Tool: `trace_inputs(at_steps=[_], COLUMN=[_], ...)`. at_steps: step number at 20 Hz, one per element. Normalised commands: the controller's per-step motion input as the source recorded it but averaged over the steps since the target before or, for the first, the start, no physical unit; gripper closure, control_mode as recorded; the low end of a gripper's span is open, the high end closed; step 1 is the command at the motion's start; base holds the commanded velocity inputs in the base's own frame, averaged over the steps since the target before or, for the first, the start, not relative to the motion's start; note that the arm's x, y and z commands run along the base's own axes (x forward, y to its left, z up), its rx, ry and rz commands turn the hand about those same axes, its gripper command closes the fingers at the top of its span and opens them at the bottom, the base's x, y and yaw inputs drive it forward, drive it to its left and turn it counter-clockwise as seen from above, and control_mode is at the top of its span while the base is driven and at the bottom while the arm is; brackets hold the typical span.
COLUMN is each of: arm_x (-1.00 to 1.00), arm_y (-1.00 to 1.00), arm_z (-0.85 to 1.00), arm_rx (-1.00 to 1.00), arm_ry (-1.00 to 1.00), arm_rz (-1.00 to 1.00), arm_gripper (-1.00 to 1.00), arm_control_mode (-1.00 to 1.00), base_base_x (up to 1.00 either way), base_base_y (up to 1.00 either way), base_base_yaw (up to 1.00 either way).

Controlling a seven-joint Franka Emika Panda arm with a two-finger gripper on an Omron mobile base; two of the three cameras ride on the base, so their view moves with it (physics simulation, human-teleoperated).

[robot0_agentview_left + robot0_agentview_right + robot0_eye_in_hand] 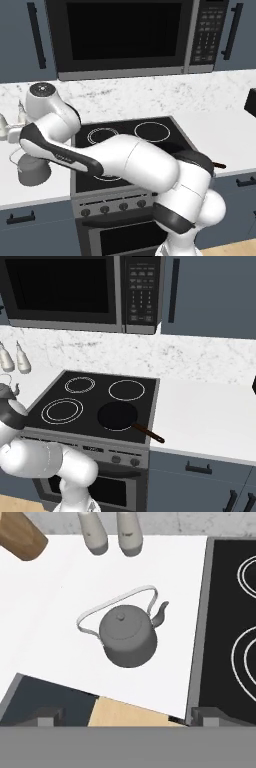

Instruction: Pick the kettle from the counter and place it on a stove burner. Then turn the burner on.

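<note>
Small squat dull-grey metal kettle [127, 637] sits upright on the white marble-look counter [60, 617], left of the black glass cooktop [225, 627], clear of its edge. Thin arched wire handle [117, 598] stands up over the knobbed lid; short spout [161, 612] points toward the cooktop in the hand view. In the left base view the kettle [34, 172] is partly hidden behind the white arm's forearm [55, 150], near the counter's front edge.

Two-finger gripper [127, 718] hangs above the kettle, looking down on it, not touching. Jaws are spread wide, nothing between them; both dark finger tips [46, 717] sit at the bottom of the hand view, one on each side of the kettle.

Two white pear-shaped bottles [112, 532] stand behind the kettle by the backsplash, close together. A rounded brown wooden object [20, 534] is at the hand view's top left corner; can't tell what it is.

Large double-ring stove burner [62, 410] at front left of the cooktop is unlit and bare. Black frying pan [117, 416] occupies the front right zone, handle pointing out over the right front corner. Silver microwave [75, 291] hangs above the stove.
</note>
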Motion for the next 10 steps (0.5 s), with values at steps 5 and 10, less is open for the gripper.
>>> trace_inputs(at_steps=[5, 10], arm_x=[0.26, 0.34], arm_y=[0.01, 0.28], arm_z=[-0.58, -0.46], arm_rx=[0.11, 0.02], arm_ry=[0.00, 0.00], arm_rz=[-0.16, -0.14], arm_gripper=[-1.00, -1.00], arm_control_mode=[-1.00, -1.00], base_base_x=[0.00, 0.00], base_base_y=[0.00, 0.00], base_base_yaw=[0.00, 0.00])
